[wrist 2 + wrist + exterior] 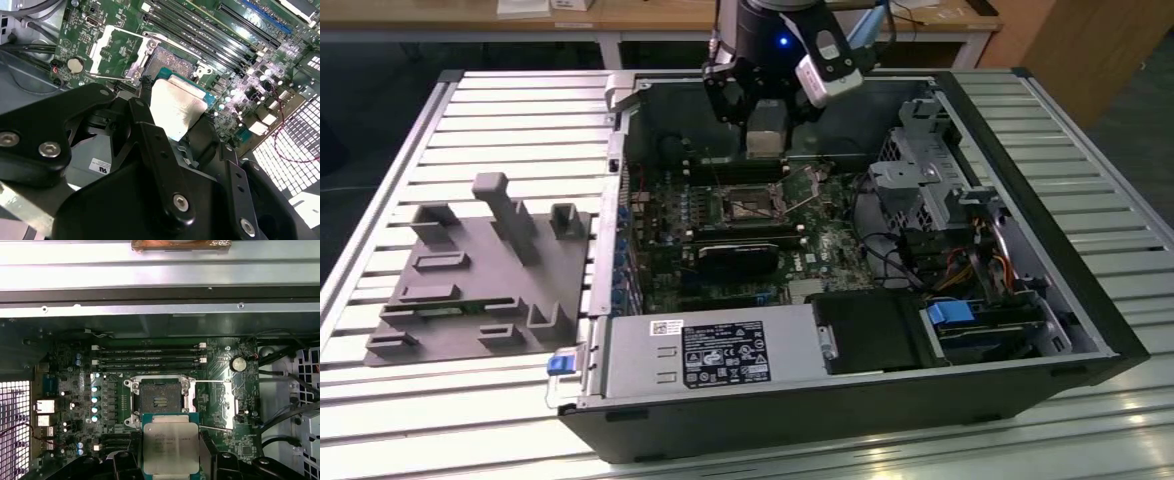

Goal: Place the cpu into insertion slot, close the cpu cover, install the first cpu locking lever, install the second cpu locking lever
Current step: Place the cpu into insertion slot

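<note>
Currently the fingers (207, 452) are clamped on opposite edges of the cpu (170, 447), carrying it flat, silver top up, near the insertion slot (160, 401) but not in it. The cpu cover (214, 405) lies swung open beside the slot on the motherboard (217, 352).

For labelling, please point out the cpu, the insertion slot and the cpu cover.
cpu (171, 447): first wrist view, metal top.
insertion slot (160, 401): first wrist view, dark centre.
cpu cover (229, 405): first wrist view, outer rail.
</note>
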Controlling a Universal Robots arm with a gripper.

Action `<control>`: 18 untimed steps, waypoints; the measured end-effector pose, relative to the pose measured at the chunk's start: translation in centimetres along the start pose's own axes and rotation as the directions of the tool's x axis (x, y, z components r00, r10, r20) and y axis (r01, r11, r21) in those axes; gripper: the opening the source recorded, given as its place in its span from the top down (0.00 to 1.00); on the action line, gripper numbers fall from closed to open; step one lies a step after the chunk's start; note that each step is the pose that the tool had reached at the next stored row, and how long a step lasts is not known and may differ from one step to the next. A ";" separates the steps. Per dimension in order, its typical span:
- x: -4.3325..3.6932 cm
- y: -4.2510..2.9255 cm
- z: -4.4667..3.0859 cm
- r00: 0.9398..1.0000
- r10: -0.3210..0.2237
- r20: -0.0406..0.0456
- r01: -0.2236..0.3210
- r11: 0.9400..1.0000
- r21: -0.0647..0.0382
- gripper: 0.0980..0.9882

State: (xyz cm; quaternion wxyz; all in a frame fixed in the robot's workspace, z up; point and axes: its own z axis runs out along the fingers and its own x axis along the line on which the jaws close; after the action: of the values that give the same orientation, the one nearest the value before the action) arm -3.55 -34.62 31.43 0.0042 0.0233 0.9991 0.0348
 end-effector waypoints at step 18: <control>0.02 -0.06 0.82 1.000 0.016 0.003 -0.016 1.000 0.008 0.51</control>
State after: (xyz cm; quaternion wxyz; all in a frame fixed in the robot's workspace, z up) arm -3.56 -34.62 30.61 0.0053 0.0313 0.9990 0.0308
